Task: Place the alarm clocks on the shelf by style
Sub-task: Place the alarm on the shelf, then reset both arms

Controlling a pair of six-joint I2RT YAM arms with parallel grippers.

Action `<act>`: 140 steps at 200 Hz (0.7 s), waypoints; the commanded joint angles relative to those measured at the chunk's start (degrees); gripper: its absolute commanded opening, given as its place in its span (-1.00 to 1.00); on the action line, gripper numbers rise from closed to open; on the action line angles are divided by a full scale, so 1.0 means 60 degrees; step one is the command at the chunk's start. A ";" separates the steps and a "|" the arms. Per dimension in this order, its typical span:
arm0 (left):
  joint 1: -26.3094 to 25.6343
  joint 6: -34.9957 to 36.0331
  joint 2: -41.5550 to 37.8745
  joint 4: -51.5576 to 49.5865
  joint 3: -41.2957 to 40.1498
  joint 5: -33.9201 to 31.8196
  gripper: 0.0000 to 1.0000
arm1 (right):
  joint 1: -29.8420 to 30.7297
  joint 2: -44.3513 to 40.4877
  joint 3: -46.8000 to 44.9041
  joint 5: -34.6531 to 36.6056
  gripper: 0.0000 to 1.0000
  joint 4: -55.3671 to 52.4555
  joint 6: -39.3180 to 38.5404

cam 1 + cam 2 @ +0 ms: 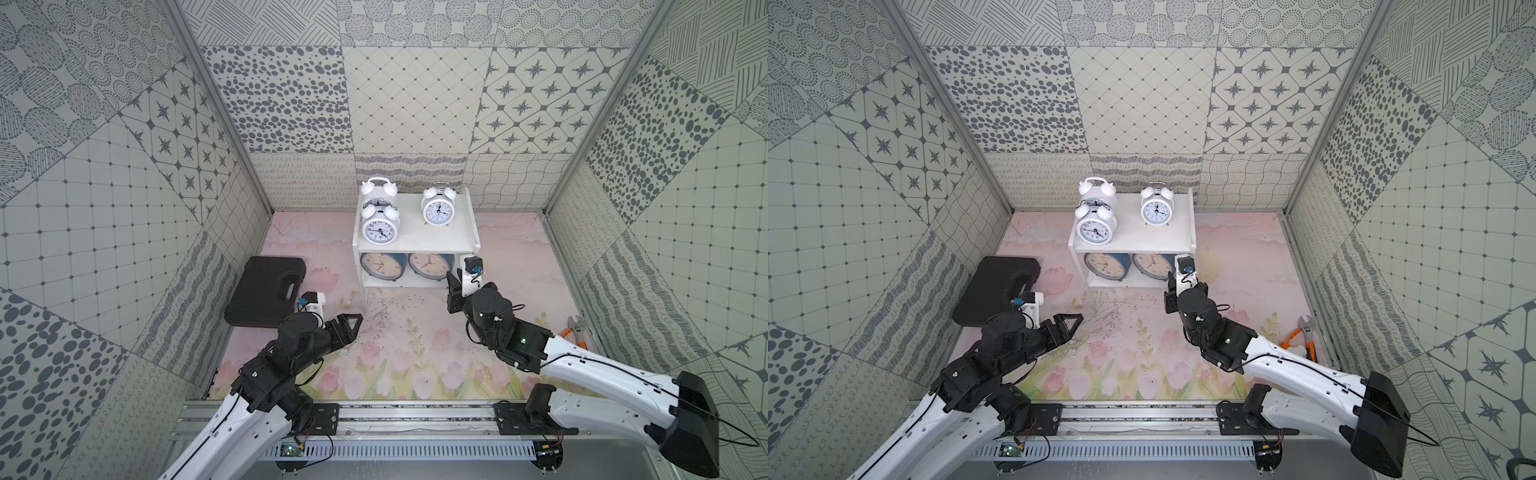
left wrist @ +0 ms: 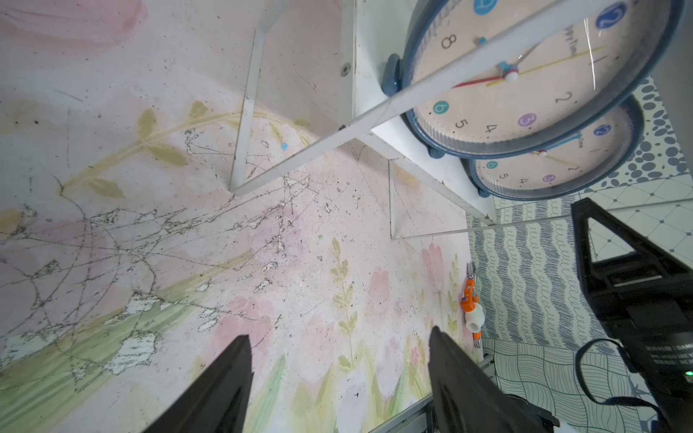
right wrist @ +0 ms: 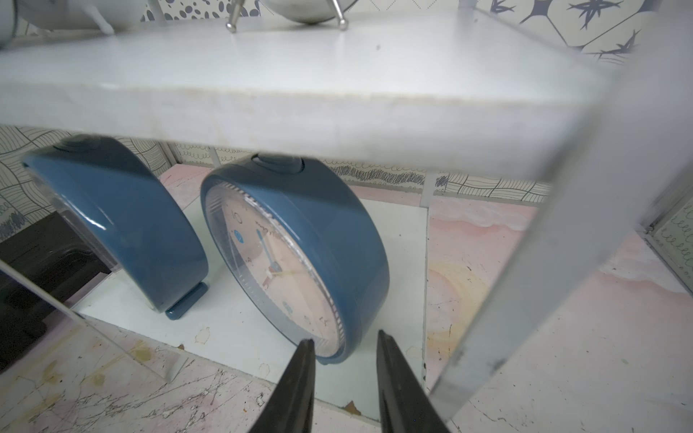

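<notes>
Since all three white twin-bell clocks point(image 1: 378, 228) stand on the shelf point(image 1: 415, 246) top and both blue clocks point(image 1: 382, 266) below, sorting looks finished; the right gripper point(image 3: 343, 337) sits narrowly parted at one blue rim, and the left gripper point(image 2: 337, 337) gapes wide, empty.

White shelf point(image 1: 415, 235), black case point(image 1: 266, 291), pink floral mat point(image 1: 415, 353)

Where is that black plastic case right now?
In both top views the black case lies flat on the table on the robot's left, apart from the white shelf and just beyond the left claw.
</notes>
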 commanded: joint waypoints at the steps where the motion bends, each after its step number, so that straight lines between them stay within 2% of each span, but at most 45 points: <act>1: 0.0045 0.0362 0.0026 -0.0428 0.0484 -0.0374 0.59 | 0.0274 -0.1180 0.0416 -0.0554 -0.19 -0.1284 0.0049; 28: 0.0057 0.0962 0.0537 -0.1147 0.1673 -0.1103 0.66 | 0.0842 -0.1784 0.2189 -0.1329 -0.01 -0.4288 -0.0030; 56: 0.0056 0.1985 0.1799 -0.2134 0.3948 -0.2486 0.71 | 0.1284 -0.1648 0.4485 -0.1024 0.07 -0.6645 -0.0164; 82: 0.0120 0.2737 0.3382 -0.3002 0.6579 -0.3992 0.70 | 0.1155 -0.0594 0.6852 -0.0255 0.22 -0.8318 -0.0355; 93: 0.0200 0.3032 0.4031 -0.3247 0.7605 -0.4688 0.71 | 0.0418 0.0029 0.7774 -0.0420 0.33 -0.8883 -0.0507; 118: 0.0774 0.3882 0.5346 -0.3326 0.9400 -0.6013 0.77 | -0.2371 0.1054 0.8965 -0.2387 0.40 -0.9300 -0.0471; 131: 0.1450 0.4357 0.5841 -0.3063 0.9733 -0.6348 0.83 | -0.3588 0.1267 0.8886 -0.2891 0.50 -0.8988 -0.0329; 140: 0.2100 0.4887 0.6042 -0.2448 0.9462 -0.6131 0.85 | -0.4445 0.1328 0.8611 -0.3515 0.59 -0.8679 -0.0060</act>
